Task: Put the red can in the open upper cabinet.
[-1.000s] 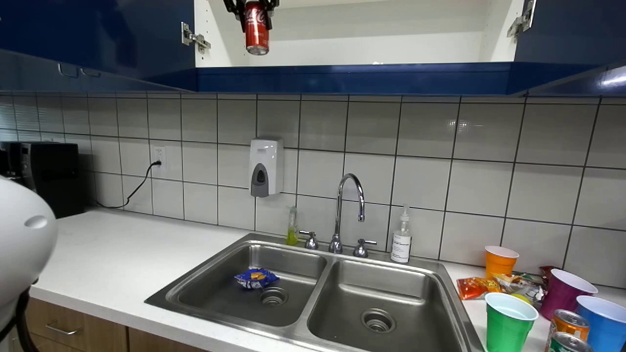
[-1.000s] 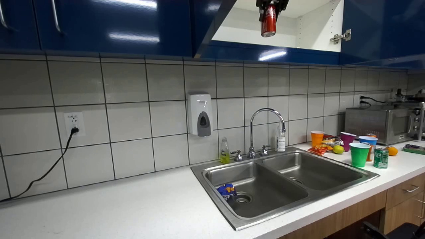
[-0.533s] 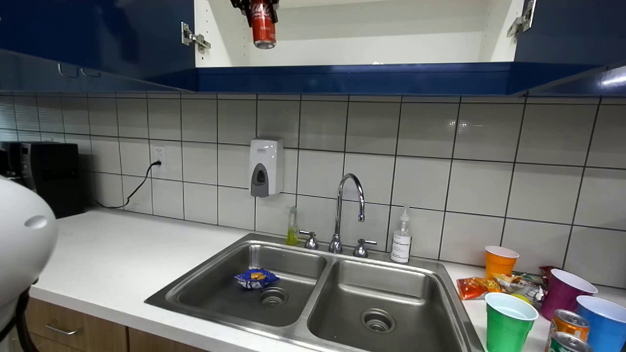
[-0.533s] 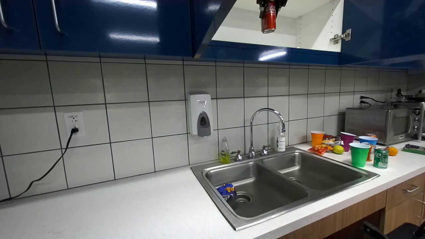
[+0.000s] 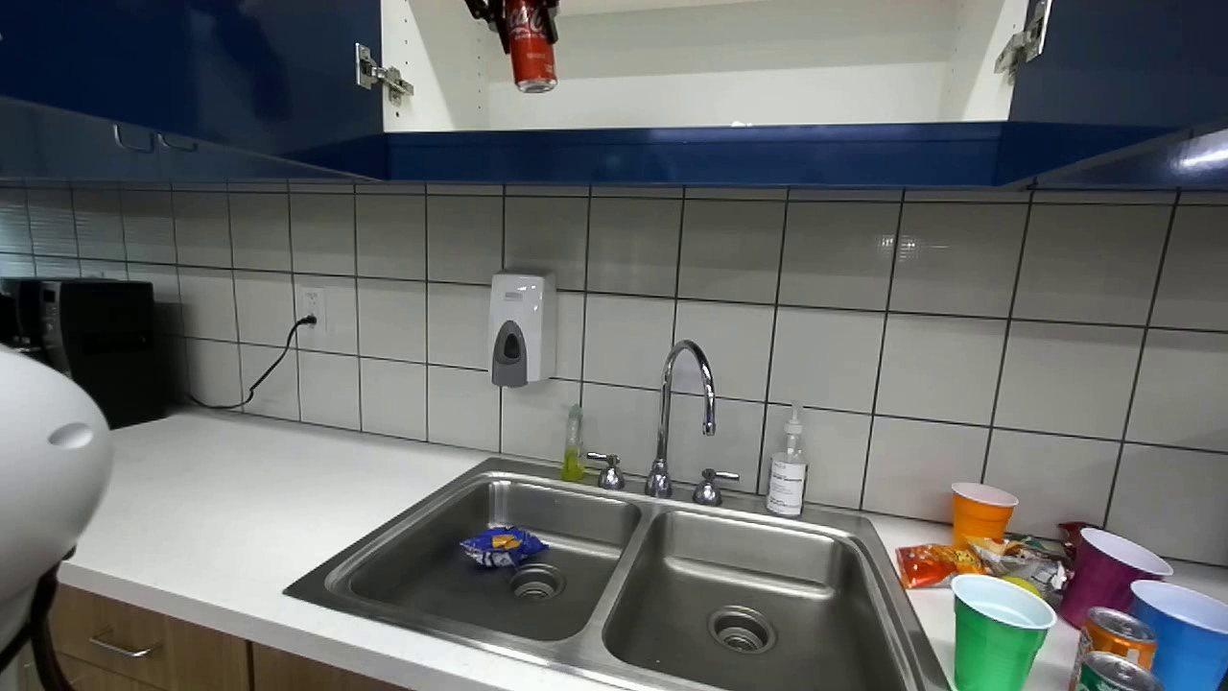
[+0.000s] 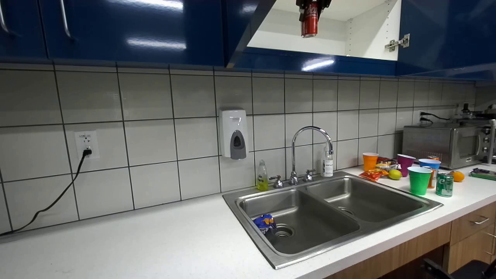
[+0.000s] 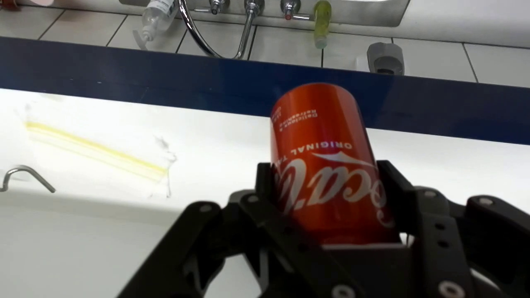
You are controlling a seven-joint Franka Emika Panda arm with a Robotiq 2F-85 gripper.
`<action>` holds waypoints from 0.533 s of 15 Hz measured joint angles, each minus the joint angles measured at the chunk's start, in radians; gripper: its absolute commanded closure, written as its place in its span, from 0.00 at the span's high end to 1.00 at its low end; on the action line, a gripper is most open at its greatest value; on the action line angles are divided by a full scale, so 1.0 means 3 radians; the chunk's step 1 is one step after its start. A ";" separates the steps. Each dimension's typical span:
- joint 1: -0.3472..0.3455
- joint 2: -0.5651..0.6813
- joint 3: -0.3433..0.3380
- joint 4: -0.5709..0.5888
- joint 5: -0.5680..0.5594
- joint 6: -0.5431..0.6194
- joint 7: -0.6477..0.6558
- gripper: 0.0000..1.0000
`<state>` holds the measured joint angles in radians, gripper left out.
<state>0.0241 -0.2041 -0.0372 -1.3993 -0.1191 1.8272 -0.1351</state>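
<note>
Relative to the earlier frames, the red can (image 5: 531,48) and the gripper (image 7: 325,174) have risen slightly together, with a small sideways shift in both exterior views; the sink (image 5: 624,578) and the cups (image 5: 1003,633) on the counter (image 5: 249,499) keep their places.

Carrying is the step in hand. The can hangs, nearly upright with its silvery base (image 5: 535,86) down, at the mouth of the open upper cabinet (image 5: 767,96) and above the blue front rail (image 5: 691,154); how deep it lies cannot be told. The gripper pinches it by the sides between two dark fingers (image 7: 264,178), and no surface appears to bear it from below.

Placement seems yet to come. The next move calls for an inward advance with the base clear of the rail, then a descent until the base meets the cabinet floor (image 7: 215,140), and only then a parting of the fingers.

The wrist view shows a yellow strip (image 7: 97,147) and a bent metal piece (image 7: 24,168) on the cabinet's white interior, details that the exterior views, set lower, leave largely behind the rail. It also shows both fingers against the can, whereas the exterior views crop the gripper at the top and alone reveal the base. A microwave (image 6: 430,145) and an orange fruit (image 6: 458,176) appear in an exterior view only; a black appliance (image 5: 106,345) and a rounded white part (image 5: 43,489), probably the arm's, likewise in an exterior view only.
</note>
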 measured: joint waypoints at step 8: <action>-0.0002 0.0140 -0.0061 -0.0008 -0.0002 0.0308 0.0000 0.38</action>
<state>0.0235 -0.1622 -0.0556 -1.4017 -0.1195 1.9195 -0.1351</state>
